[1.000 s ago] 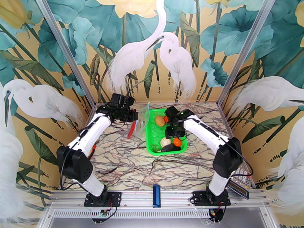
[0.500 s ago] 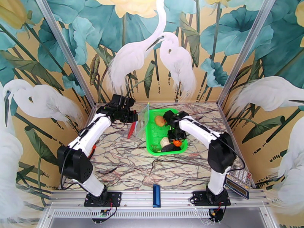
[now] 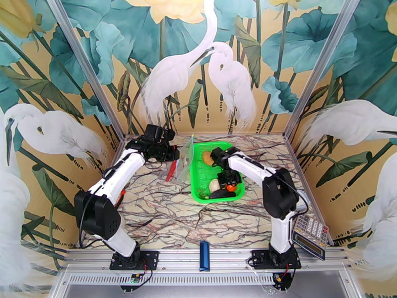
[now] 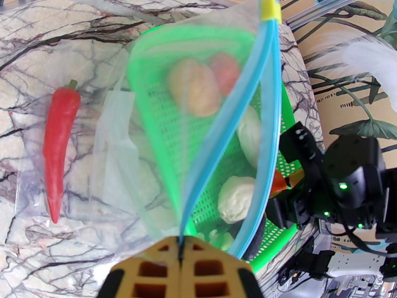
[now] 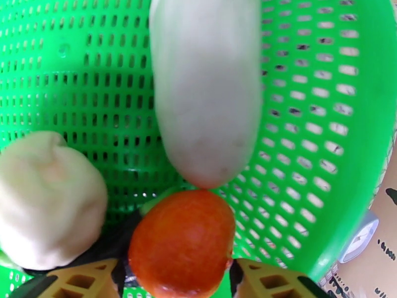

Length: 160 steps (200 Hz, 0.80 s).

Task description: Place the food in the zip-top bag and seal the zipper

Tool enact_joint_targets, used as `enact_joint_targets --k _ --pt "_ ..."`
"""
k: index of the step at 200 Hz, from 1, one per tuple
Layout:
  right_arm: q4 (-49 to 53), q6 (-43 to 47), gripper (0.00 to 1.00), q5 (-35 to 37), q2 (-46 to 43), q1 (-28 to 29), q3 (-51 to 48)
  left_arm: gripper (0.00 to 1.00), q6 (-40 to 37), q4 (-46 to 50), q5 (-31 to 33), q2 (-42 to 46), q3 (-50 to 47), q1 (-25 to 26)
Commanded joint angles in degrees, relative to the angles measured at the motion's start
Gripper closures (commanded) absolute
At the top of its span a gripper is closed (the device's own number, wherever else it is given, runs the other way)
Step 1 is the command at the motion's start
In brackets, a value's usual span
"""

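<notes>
My left gripper point(image 4: 181, 266) is shut on the light-blue zipper point(image 4: 226, 120) at the mouth edge of the clear zip-top bag point(image 3: 186, 155), which it holds upright left of the basket. A red chili point(image 4: 59, 145) lies inside the bag's lower part. In the green basket point(image 3: 198, 175) lie the rest of the food: a tan potato point(image 3: 207, 157), pale garlic point(image 5: 47, 199), a white radish point(image 5: 206, 90), a dark eggplant point(image 3: 222, 194) and an orange-red tomato point(image 5: 183, 244). My right gripper point(image 5: 176, 271) is open low in the basket, one finger close on each side of the tomato.
A short dark-blue bar point(image 3: 204, 255) lies at the near edge between the arm bases. A calculator point(image 3: 310, 234) sits at the near right. Painted walls and metal posts close in the table on three sides.
My right gripper has moved from the basket's middle toward its near end and come down around the tomato. The left gripper has kept still with the bag.
</notes>
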State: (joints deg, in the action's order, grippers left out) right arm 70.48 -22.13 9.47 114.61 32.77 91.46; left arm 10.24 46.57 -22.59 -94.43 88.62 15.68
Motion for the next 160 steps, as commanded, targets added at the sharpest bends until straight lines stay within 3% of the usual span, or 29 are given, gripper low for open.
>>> enact_joint_targets --k 1,31,90,160 --pt "0.21 0.78 0.39 1.13 1.81 0.01 1.39 1.0 -1.1 0.53 0.0 2.03 -0.46 -0.39" --pt "-0.92 0.78 0.44 0.76 2.65 -0.18 1.74 1.0 -1.11 0.7 0.01 2.07 -0.58 -0.52" --pt "-4.19 0.42 0.69 -3.13 1.5 -1.03 2.3 1.0 -1.19 1.16 0.18 2.3 -0.4 -0.57" --pt "-2.78 0.39 0.7 -5.37 -6.95 -1.06 15.12 1.0 -1.61 2.82 0.44 -0.11 2.61 -0.54"
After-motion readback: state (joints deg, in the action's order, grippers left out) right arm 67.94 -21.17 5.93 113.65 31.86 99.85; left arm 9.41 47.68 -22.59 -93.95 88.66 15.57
